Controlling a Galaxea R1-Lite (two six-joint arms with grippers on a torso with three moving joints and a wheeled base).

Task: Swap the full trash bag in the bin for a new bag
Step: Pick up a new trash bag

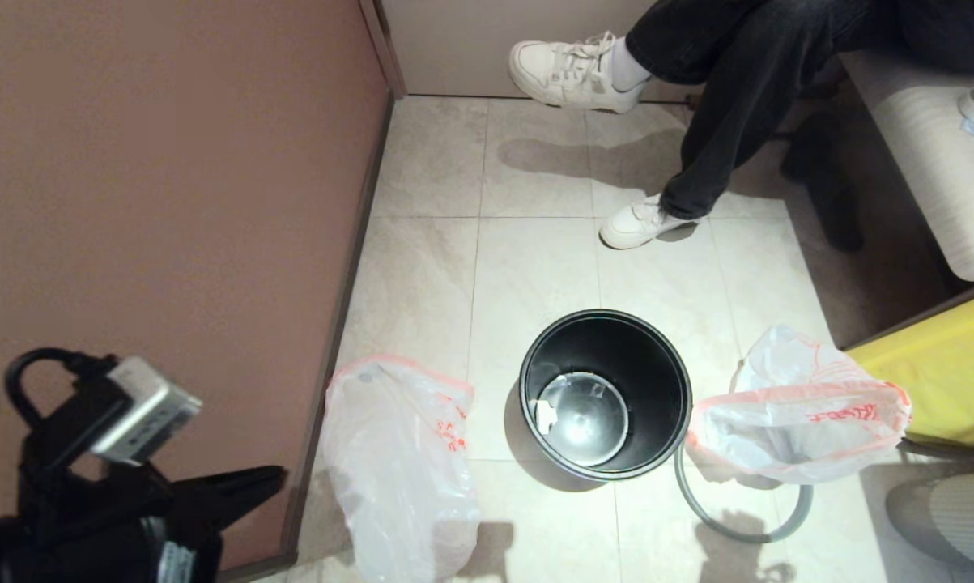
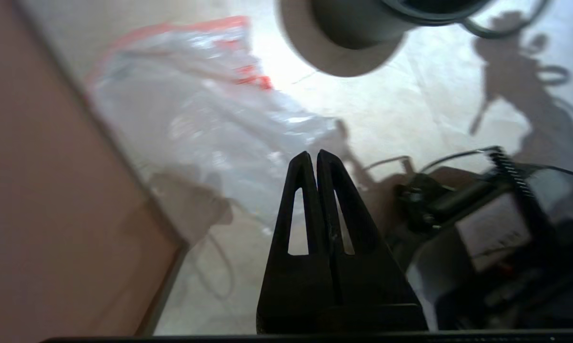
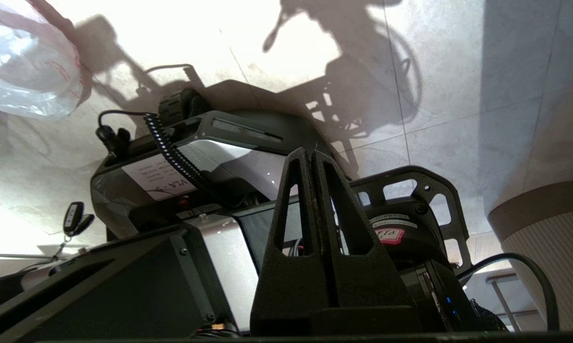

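1. Head view cuts off the left gripper [image 1: 272,478] at 8 o'clock; the right gripper [image 3: 312,155] shows only in its wrist view. Both have their fingers pressed together, holding nothing.
2. One bin [image 1: 606,394] at centre, unlined.
3. Two bags: one [image 1: 401,461] at the bin's 9 o'clock, one [image 1: 802,417] at 3 o'clock. Contents are hard to make out.
4. One grey hoop [image 1: 737,526] lies at 5 o'clock, partly under the bag.
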